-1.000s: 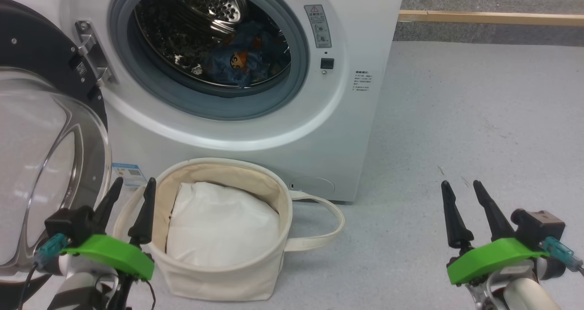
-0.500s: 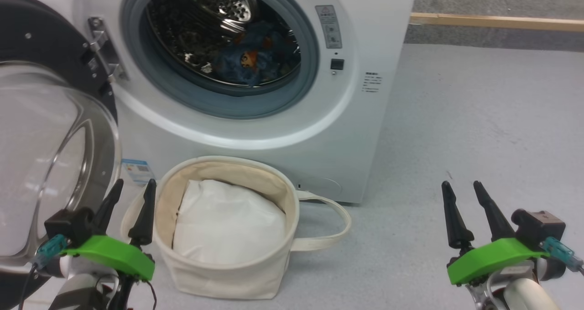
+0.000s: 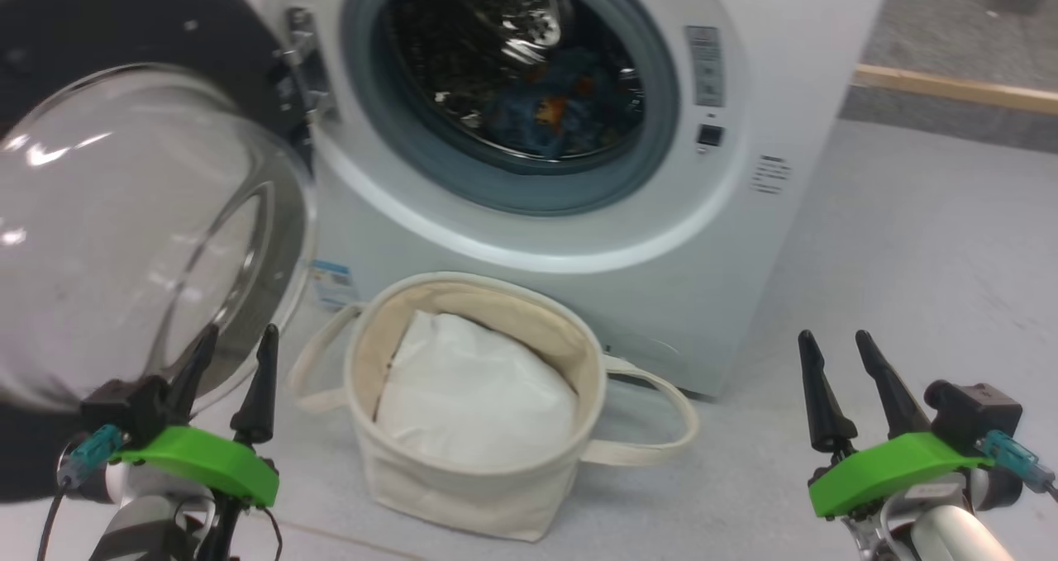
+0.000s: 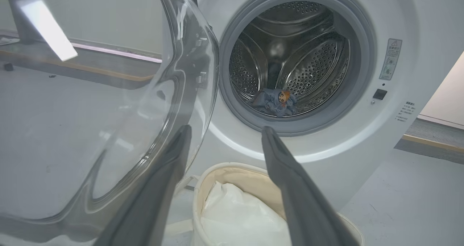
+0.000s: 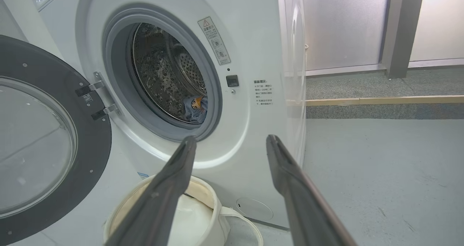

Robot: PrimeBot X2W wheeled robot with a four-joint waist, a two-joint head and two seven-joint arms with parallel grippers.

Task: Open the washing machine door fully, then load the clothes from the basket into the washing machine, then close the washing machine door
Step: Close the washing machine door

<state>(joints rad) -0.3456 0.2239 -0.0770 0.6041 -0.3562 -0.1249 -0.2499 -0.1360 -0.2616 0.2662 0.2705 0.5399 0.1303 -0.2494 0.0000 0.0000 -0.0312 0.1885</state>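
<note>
Blue clothes (image 3: pixel 545 119) are sitting inside the washing machine (image 3: pixel 579 239), the basket (image 3: pixel 463 495) is holding only the white pad (image 3: pixel 471 396), and we're panning left toward the wide-open washing machine door (image 3: pixel 124 214), left gripper (image 3: pixel 240 334) and right gripper (image 3: pixel 833 338) both spread and empty, likely lining up to close it.

Looks like a bare lab or test hall: a washing machine (image 5: pixel 250 39) stands free on grey floor (image 5: pixel 380 166), with frosted panels (image 5: pixel 344 25) at upper right.

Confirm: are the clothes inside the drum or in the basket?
Inside. The clothes lie bunched at the bottom of the drum of the washing machine; the basket holds a white pad.
</note>
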